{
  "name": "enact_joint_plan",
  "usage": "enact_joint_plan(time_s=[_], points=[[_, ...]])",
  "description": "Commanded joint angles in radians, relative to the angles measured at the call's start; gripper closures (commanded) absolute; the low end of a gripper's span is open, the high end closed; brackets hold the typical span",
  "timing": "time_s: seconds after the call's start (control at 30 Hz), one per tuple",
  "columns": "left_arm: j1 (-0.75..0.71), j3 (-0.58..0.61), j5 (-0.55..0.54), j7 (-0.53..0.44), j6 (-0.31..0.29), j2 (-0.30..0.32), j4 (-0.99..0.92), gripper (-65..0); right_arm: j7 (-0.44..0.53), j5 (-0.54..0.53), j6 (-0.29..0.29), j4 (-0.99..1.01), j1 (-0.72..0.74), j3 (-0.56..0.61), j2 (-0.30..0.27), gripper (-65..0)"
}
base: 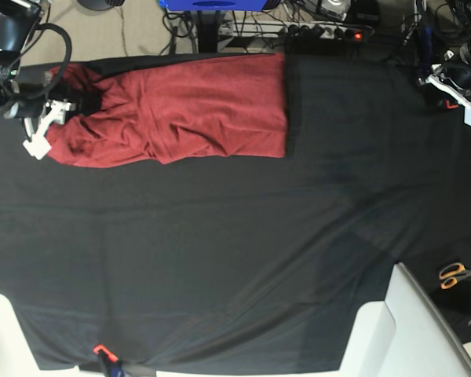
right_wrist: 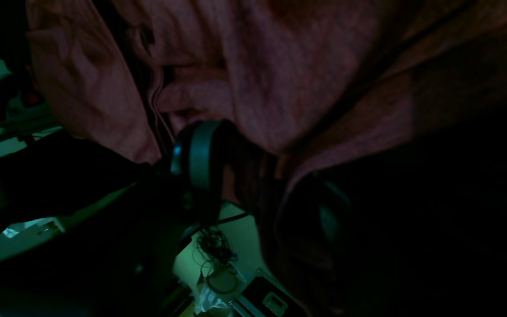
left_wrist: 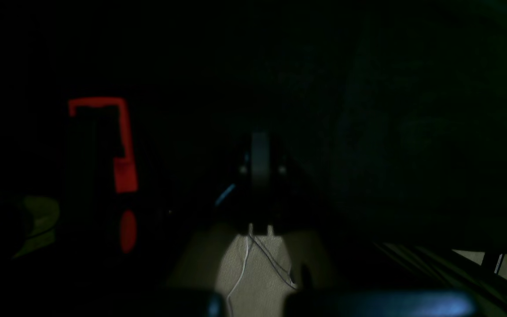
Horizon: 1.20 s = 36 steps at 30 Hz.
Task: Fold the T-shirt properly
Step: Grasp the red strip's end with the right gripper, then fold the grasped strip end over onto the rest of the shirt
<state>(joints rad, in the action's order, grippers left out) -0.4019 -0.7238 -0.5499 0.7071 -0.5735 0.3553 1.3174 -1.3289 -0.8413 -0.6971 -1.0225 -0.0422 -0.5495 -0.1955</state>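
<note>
The right arm's fingers [right_wrist: 200, 163] were seen part open around a fold of the soft brick-red knit T-shirt [base: 188, 106] at its bunched end. The left arm's fingers [base: 455, 86] were pressed together, holding nothing, well apart from the garment. The T-shirt was spread along the far edge of the black-clothed surface [base: 235, 259]. Orange-handled scissors [base: 455, 275] lay near one corner.

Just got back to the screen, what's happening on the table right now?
The T-shirt lies partly folded into a long band at the far edge of the black tablecloth. The right gripper is at one end of it, with red fabric between its fingers in the wrist view; a firm grip cannot be confirmed. The left gripper is parked shut, away from the shirt.
</note>
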Motion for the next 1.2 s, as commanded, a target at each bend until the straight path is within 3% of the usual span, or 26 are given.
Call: enact_joint_plan(time_s=[0.0, 0.37, 0.53, 0.6, 0.83, 1.03, 1.17], points=[[-0.002, -0.009, -0.012, -0.016, -0.001, 0.023, 0.015, 0.0, -0.002, 0.006, -0.001, 0.009, 0.017, 0.003, -0.006, -23.0], [-0.004, -0.009, -0.012, -0.016, -0.001, 0.023, 0.015, 0.0, 0.001, -0.002, -0.001, 0.054, 0.031, -0.004, -0.006, -22.1], [-0.004, -0.009, -0.012, -0.016, -0.001, 0.023, 0.015, 0.0, 0.001, -0.002, -0.001, 0.054, 0.031, -0.005, -0.006, -4.4], [-0.004, -0.009, -0.012, -0.016, -0.001, 0.023, 0.015, 0.0, 0.001, -0.003, -0.001, 0.054, 0.031, -0.005, -0.006, -0.9], [-0.004, -0.009, -0.012, -0.016, -0.001, 0.021, 0.015, 0.0, 0.001, -0.002, -0.001, 0.011, 0.038, -0.001, -0.006, -0.5], [-0.004, -0.009, -0.012, -0.016, -0.001, 0.021, 0.015, 0.0, -0.002, 0.006, -0.001, -0.227, -0.018, 0.003, 0.017, -0.3], [-0.004, -0.009, -0.012, -0.016, -0.001, 0.021, 0.015, 0.0, -0.011, 0.004, 0.112, -0.376, -0.051, 0.004, 0.037, -0.3]])
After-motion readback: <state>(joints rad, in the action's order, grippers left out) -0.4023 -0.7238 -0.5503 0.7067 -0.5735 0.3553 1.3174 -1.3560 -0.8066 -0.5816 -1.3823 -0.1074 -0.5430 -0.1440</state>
